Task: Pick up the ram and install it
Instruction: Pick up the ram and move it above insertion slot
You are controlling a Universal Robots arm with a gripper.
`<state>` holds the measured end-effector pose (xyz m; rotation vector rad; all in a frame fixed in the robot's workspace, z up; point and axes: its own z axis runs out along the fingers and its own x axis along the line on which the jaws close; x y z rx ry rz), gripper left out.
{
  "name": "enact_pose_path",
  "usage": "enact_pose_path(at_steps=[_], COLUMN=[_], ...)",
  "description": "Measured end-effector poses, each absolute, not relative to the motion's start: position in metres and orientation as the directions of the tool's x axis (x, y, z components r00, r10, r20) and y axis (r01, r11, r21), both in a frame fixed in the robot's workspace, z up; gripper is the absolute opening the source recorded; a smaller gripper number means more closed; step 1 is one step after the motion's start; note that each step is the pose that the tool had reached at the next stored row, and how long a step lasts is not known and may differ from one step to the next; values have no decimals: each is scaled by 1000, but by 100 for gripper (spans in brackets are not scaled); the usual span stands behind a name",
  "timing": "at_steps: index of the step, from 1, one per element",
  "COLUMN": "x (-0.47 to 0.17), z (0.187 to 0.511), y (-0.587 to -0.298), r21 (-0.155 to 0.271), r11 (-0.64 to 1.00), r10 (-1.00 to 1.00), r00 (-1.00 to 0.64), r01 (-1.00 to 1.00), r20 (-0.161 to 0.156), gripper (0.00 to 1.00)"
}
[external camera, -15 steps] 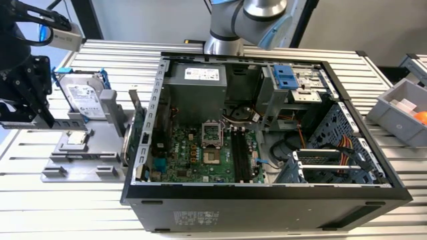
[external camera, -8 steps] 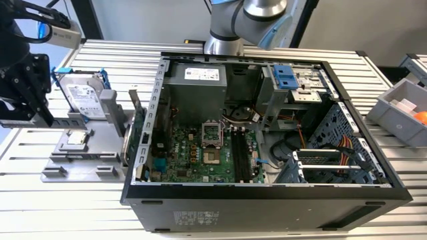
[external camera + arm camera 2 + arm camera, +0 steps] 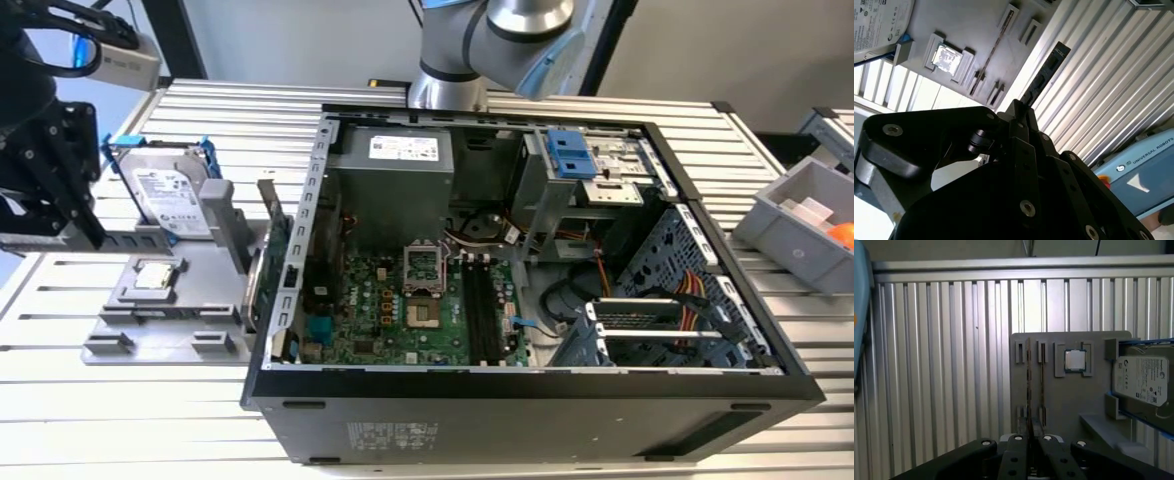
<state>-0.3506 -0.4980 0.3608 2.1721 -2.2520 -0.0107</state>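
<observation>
The ribbed aluminium table [image 3: 120, 400] carries the open black computer case [image 3: 534, 395], and its raised metal walls are judged the first hazard: a carry made too low could knock the load against the rim. Inside it, the green motherboard [image 3: 387, 310] is crowded by cables and brackets, so a slanted descent could be fouled or the board scraped. Beside the case, on the exterior view's left, the flat grey holder plate [image 3: 160, 325] is seen with the silver boxy hard drive [image 3: 167, 195] lying label up in it. Both lie near the arm's tool and could be clipped by a sideways swing. The black two-fingered gripper [image 3: 1018, 111] is seen pressed together on the ram [image 3: 1046, 72], a thin, dark, narrow circuit-board stick. It is pinched near its middle and juts out past the fingertips over the holder plate and the table, apparently lifted clear of the plate and well apart from the case. Because only its middle is gripped, the stick could be levered askew or slipped loose if it is bumped or swung sharply. The long black memory slots [image 3: 483, 305] on the motherboard are narrow and lie side by side, so a small tilt or offset could leave the stick jammed, half seated or pressed onto a slot edge. The small square silver processor chip [image 3: 156, 277] on the plate could be disturbed by a low pass.
</observation>
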Motion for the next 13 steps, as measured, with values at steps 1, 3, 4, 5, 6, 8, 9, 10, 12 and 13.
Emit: enact_pose_path(at_steps=[1, 3, 4, 5, 6, 8, 9, 10, 12, 13], x=[-351, -351, -351, -351, -351, -351, -351, -351, -351, -351], z=[362, 363, 363, 364, 364, 365, 365, 365, 366, 366], y=[-498, -498, -498, -498, -498, -498, -498, -498, -498, -498], r21=[14, 14, 14, 14, 14, 14, 14, 14, 14, 14], r11=[36, 36, 36, 36, 36, 36, 36, 36, 36, 36], r10=[-999, -999, -999, -999, -999, -999, -999, -999, -999, -999], r00=[-36, -36, -36, -36, -36, -36, -36, -36, -36, -36], r01=[-999, -999, -999, -999, -999, -999, -999, -999, -999, -999], r20=[4, 4, 4, 4, 4, 4, 4, 4, 5, 5], gripper=[0, 0, 0, 0, 0, 0, 0, 0, 0, 0])
